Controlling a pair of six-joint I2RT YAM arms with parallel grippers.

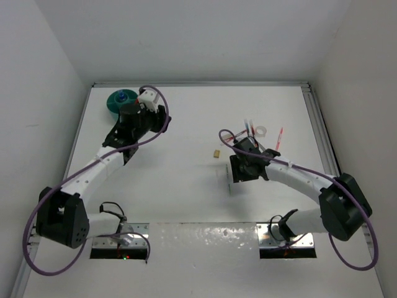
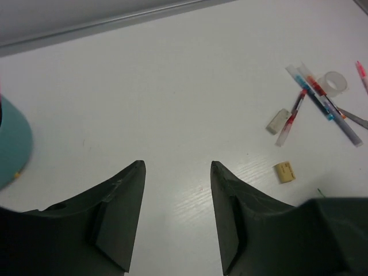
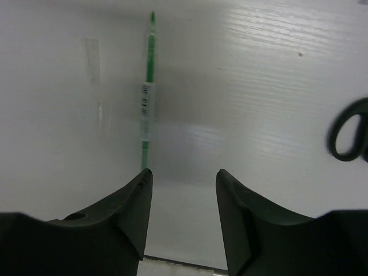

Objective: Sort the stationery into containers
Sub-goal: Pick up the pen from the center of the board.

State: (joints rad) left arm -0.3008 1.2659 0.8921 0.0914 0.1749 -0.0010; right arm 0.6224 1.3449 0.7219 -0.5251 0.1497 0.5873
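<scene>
Released and empty: left pincer (image 2: pixel 177 164), right pincer (image 3: pixel 184 172).
Green pen (image 3: pixel 148 98) lies just ahead of right pincer; tub (image 2: pixel 11 144) near left.

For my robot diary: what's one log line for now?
left gripper open, empty | right gripper open, green pen ahead | teal tub beside left gripper

Several pens (image 2: pixel 347 125), two small blocks (image 2: pixel 284 171), one tub (image 2: pixel 11 144), one tape roll (image 2: pixel 343 86), one scissors (image 3: pixel 333 138)

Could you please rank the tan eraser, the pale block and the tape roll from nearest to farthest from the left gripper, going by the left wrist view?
1. tan eraser, just right of the left gripper.
2. pale block, farther back, beside the pens.
3. tape roll, far right, behind the pens.
</scene>
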